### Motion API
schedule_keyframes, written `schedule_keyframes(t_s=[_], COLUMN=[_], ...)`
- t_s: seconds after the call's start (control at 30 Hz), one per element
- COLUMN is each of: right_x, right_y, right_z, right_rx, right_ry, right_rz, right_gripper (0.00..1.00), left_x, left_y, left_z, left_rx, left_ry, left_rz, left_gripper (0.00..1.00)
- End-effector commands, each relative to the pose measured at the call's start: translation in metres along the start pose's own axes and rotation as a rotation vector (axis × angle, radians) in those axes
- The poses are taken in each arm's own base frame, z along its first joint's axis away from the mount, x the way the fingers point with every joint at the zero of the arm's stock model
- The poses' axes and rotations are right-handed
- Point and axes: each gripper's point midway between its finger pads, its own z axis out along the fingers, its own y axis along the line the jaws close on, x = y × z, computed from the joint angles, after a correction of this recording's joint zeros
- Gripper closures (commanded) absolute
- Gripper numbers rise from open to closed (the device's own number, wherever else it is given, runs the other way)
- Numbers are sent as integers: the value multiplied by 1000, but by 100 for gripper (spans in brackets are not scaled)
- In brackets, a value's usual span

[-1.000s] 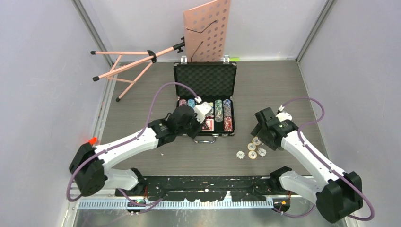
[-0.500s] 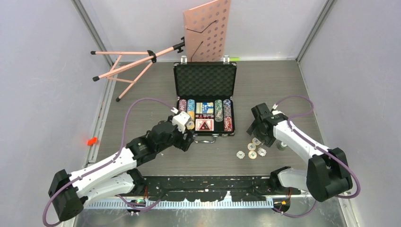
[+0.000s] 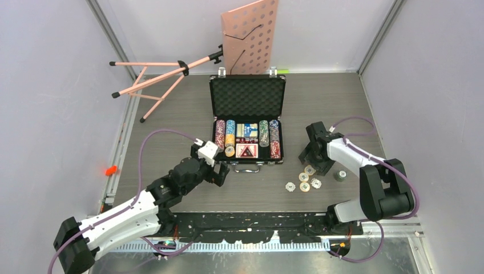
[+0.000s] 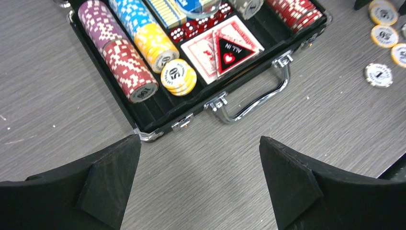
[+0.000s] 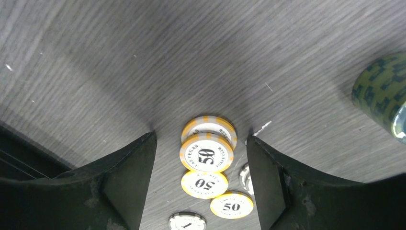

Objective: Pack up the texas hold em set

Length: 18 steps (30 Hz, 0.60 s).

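On the worktop (image 3: pixel 171 114) we see the open black briefcase (image 3: pixel 247 97) toward 12 o'clock, with chip rows (image 4: pixel 127 67), cards (image 4: pixel 210 50) and dice (image 4: pixel 191 29) inside. At its 7 o'clock our left gripper (image 4: pixel 199 140) hangs wide apart, holding nothing. At its 4 o'clock our right gripper (image 5: pixel 201 138), apart too, stands over loose chips (image 5: pixel 206 155).

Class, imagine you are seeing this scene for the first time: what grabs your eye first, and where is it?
The open black briefcase at the middle of the table draws the eye, its rows of coloured chips bright against the dark lining. Behind it a pink music stand lies along the far edge. Right of the case, loose chips lie on the table, the right tool open over them.
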Motion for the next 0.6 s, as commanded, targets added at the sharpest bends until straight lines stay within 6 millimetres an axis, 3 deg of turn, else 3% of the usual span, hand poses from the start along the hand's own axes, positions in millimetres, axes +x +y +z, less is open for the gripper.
schedule_keyframes(t_s=[0.0, 0.1, 0.33, 0.57], right_x=[-2, -1, 8, 8], right_y=[10, 8, -2, -13], right_z=[9, 13, 15, 11], right_rx=[-41, -30, 18, 69], right_ry=[30, 47, 87, 100], right_rz=[-5, -1, -15, -52], right_gripper=[26, 29, 49, 56], left_x=[-15, -11, -8, -9], left_y=[9, 9, 10, 10], left_z=[3, 3, 1, 0], left_rx=[-49, -44, -40, -38], left_ry=[-90, -102, -127, -132], left_rz=[-20, -25, -28, -28], left_gripper=[2, 2, 3, 3])
